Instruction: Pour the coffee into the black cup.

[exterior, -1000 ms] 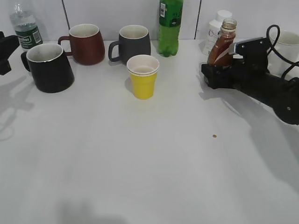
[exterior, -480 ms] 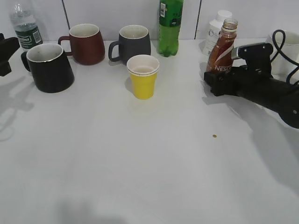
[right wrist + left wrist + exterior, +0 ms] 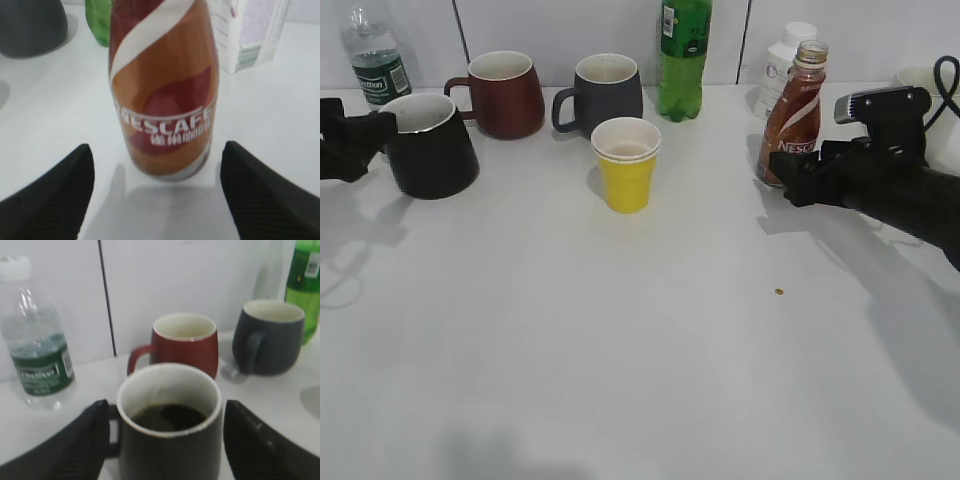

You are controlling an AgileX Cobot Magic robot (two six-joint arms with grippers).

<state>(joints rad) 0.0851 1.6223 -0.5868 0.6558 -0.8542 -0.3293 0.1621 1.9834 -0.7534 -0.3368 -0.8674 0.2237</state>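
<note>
- Backed off the Nescafe coffee bottle (image 3: 797, 115) since a second earlier; right gripper (image 3: 157, 192) fingers (image 3: 55, 192) spread, empty.
- Stood upright, uncapped, at desk (image 3: 650, 340) right rear.
- Left gripper (image 3: 165, 440) fingers straddled the black cup (image 3: 428, 145), apart, coffee already inside.
- Probably smooth, slippery; best taken mid-label.

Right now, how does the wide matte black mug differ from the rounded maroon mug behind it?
The wide matte black mug holds dark liquid; the rounded maroon mug looks empty. The black mug sits between the open left gripper's fingers; the maroon mug stands apart, nearer the wall. The black one is straighter-sided, the maroon one rounder. Both stand upright, with pale insides and a handle.
</note>
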